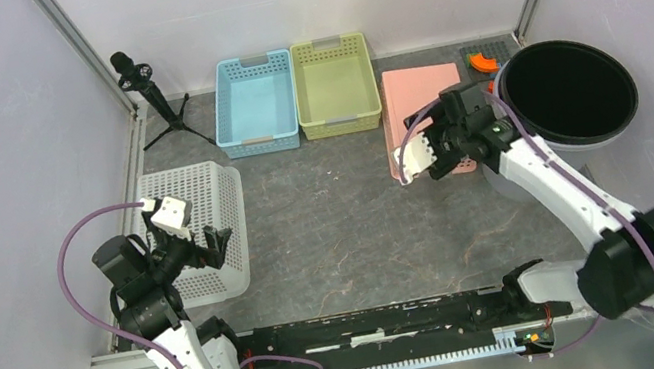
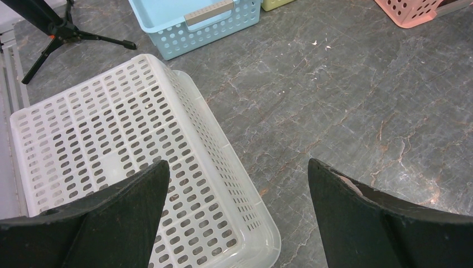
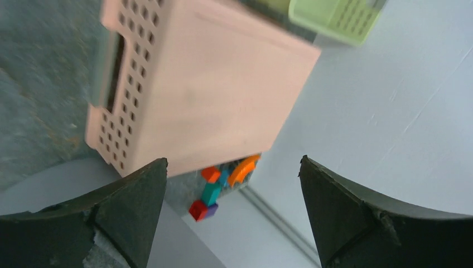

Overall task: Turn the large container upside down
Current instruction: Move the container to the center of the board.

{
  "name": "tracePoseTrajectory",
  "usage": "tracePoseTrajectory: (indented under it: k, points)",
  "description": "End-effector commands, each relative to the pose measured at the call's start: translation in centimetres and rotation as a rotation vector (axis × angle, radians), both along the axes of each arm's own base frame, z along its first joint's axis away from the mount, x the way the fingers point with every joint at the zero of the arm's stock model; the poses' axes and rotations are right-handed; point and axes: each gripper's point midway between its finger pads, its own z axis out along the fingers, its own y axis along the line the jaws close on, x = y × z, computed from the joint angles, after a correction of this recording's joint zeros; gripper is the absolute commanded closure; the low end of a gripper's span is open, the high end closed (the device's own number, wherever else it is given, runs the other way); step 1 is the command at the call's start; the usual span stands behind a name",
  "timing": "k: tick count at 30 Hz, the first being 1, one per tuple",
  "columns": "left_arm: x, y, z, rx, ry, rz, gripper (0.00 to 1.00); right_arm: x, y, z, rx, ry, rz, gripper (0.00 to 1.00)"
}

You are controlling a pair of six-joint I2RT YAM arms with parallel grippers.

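Observation:
The large container is a round grey bin with a black inside, standing upright with its mouth up at the right edge of the table. Its grey wall curves across the lower left of the right wrist view. My right gripper hovers just left of the bin, above an upside-down pink basket. That gripper is open and holds nothing. My left gripper is open over an upside-down white basket, with its jaws wide apart and empty.
A blue basket and a green basket sit upright at the back. Small toy bricks lie to the right of the pink basket. A black tripod stands in the back left corner. White walls enclose the table.

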Motion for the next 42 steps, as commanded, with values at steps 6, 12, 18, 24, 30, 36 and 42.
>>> tracePoseTrajectory:
  k: [6,12,18,24,30,36,42]
  points:
    - [0.3,0.0,0.8,0.004,-0.032,-0.001,0.0,-6.3,4.3,-3.9,0.224,0.184,0.07,0.04]
    - [0.4,0.1,0.6,-0.001,-0.021,0.002,0.0,-2.7,3.3,-5.5,0.275,0.054,-0.112,0.02]
    - [0.4,0.2,0.6,-0.001,-0.021,0.005,0.0,0.5,0.8,-6.7,0.219,-0.061,-0.295,0.02]
    - [0.5,0.2,0.6,-0.003,-0.017,0.006,0.0,3.4,-0.7,-6.6,0.181,-0.134,-0.394,0.02]
    - [0.4,0.2,0.5,0.0,-0.019,0.005,0.0,5.4,-1.4,-6.5,0.135,-0.146,-0.418,0.04]
    - [0.4,0.1,0.5,0.0,-0.02,0.002,0.0,6.9,-2.8,-6.3,0.067,-0.155,-0.44,0.07]
    - [0.3,0.1,0.5,0.002,-0.024,0.002,0.0,8.6,-3.7,-5.6,0.039,-0.162,-0.457,0.08]
